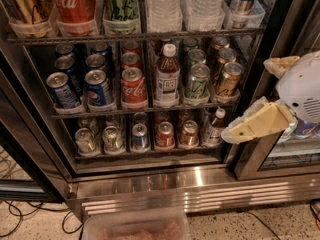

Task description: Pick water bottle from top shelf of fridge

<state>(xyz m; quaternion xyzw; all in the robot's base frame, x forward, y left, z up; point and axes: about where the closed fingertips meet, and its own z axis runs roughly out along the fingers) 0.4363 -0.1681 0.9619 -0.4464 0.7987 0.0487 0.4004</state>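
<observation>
Speckled floor point(280, 224) lies under the fridge point(195, 181), its racks packed with cans point(132, 86). On the top shelf point(135, 36) the water bottle point(165, 11) stands upright, untouched. The tool point(250, 99) hangs off to the right, lower than that shelf, spread apart and empty. Nothing looks done yet: reaching, gripping and lifting out all remain.
</observation>
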